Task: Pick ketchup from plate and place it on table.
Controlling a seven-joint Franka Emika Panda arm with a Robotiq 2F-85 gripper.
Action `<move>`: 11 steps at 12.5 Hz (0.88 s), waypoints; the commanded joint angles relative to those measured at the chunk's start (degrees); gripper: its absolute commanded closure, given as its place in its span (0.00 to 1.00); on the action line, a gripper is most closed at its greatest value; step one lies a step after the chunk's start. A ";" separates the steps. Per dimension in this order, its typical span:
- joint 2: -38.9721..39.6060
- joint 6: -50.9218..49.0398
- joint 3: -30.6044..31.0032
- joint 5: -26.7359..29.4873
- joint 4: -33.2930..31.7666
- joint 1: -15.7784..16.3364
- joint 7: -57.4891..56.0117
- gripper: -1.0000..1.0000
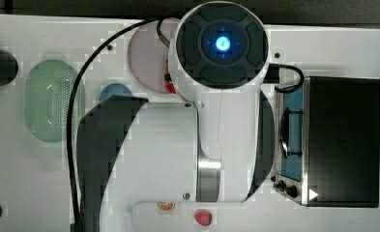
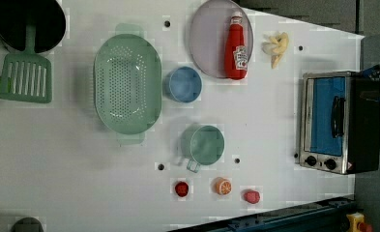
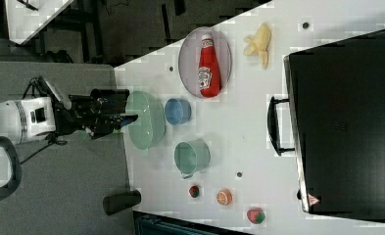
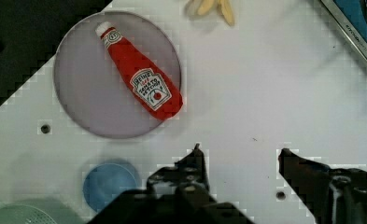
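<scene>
Presently my gripper (image 4: 239,151) stands with fingers apart and nothing between them, over bare table (image 4: 265,84), clear of the plate (image 4: 78,93); the ketchup (image 4: 141,77) lies flat on that plate, cap toward the rim, base overhanging the opposite edge. Left view: ketchup (image 2: 236,46) rests along the left view's right side of the plate (image 2: 207,38); banana (image 2: 276,47) just beside the plate; blue dish (image 2: 183,84) near its lower edge; green basket (image 2: 127,82) beyond the dish; oven (image 2: 335,123) well apart. Right view: gripper (image 3: 124,117) is held high over the table's middle, well above the basket (image 3: 146,120).
</scene>
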 commanded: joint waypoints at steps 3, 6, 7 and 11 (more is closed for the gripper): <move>-8.25 -11.51 3.19 0.84 0.27 -5.74 1.52 0.01; -5.75 -10.89 3.84 0.84 0.28 -5.23 0.55 0.00; -4.48 -10.21 4.25 0.84 0.28 -5.09 -0.14 0.00; 1.61 -4.67 5.71 0.84 0.29 -4.43 -3.95 0.00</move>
